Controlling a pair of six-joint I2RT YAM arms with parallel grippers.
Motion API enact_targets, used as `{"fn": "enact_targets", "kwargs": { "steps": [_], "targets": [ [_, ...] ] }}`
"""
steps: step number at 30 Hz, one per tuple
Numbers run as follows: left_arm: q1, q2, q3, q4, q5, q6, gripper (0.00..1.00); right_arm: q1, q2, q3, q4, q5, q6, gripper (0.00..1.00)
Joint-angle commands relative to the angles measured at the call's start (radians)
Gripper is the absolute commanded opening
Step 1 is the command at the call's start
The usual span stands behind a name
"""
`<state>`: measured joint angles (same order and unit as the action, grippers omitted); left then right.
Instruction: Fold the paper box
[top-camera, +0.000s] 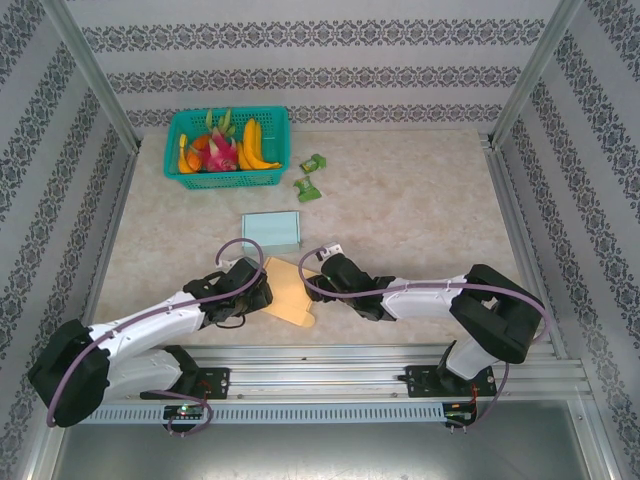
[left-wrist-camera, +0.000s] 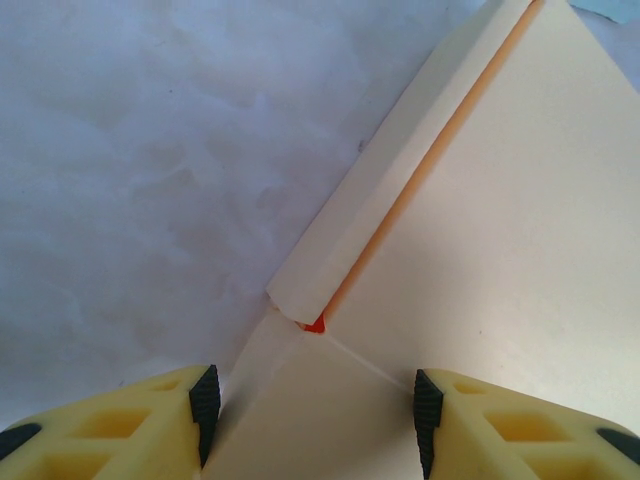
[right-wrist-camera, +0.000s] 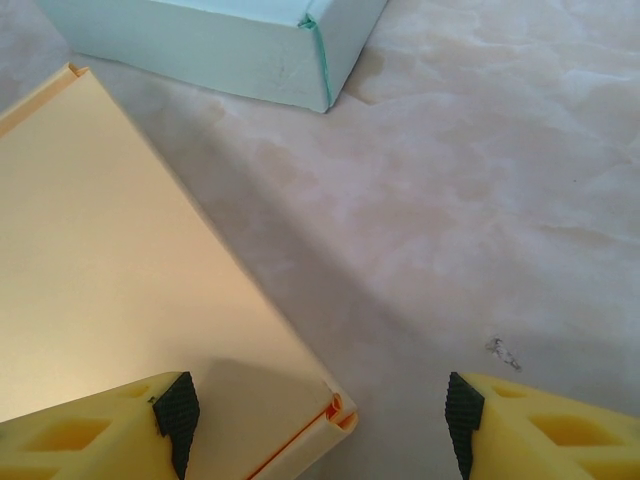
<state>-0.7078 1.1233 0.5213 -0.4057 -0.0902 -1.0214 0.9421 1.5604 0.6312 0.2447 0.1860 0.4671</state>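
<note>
The paper box (top-camera: 287, 292) is a flat cream sheet with orange inside, lying near the table's front edge between my two grippers. My left gripper (top-camera: 258, 287) sits at its left side. In the left wrist view the left gripper (left-wrist-camera: 315, 420) is open, an end flap of the box (left-wrist-camera: 500, 220) lies between its pads, and a narrow side flap (left-wrist-camera: 390, 190) stands folded up along the edge. My right gripper (top-camera: 318, 276) is at the box's right side. The right gripper (right-wrist-camera: 318, 425) is open over a rolled corner of the box (right-wrist-camera: 110, 260).
A folded teal box (top-camera: 271, 231) sits just behind the sheet, close to the right gripper (right-wrist-camera: 220, 40). A teal basket (top-camera: 272, 121) of fruit stands at the back left, with two green packets (top-camera: 307, 188) beside it. Metal rails frame the table.
</note>
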Motion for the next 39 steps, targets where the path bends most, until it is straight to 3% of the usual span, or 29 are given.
{"fn": "enact_targets", "kwargs": {
  "steps": [1, 13, 21, 25, 31, 39],
  "targets": [
    [-0.012, 0.040, -0.025, 0.019, -0.017, 0.002, 0.54, -0.001, 0.001, 0.007, -0.053, -0.043, -0.012, 0.68],
    [-0.012, 0.076, -0.023, 0.039, -0.016, 0.002, 0.53, 0.022, -0.216, -0.060, -0.097, 0.008, 0.061, 0.68],
    [-0.012, 0.078, -0.022, 0.044, -0.015, -0.006, 0.53, 0.137, -0.349, -0.180, -0.063, 0.037, 0.217, 0.61],
    [-0.016, 0.085, -0.018, 0.050, -0.013, -0.011, 0.53, 0.231, -0.342, -0.205, -0.038, 0.110, 0.302, 0.61],
    [-0.028, 0.096, 0.001, 0.035, -0.023, -0.013, 0.52, 0.310, -0.263, -0.156, -0.006, 0.105, 0.430, 0.62],
    [-0.039, 0.097, -0.001, 0.031, -0.036, -0.023, 0.52, 0.339, -0.186, -0.081, -0.011, 0.169, 0.496, 0.62]
  ]
}}
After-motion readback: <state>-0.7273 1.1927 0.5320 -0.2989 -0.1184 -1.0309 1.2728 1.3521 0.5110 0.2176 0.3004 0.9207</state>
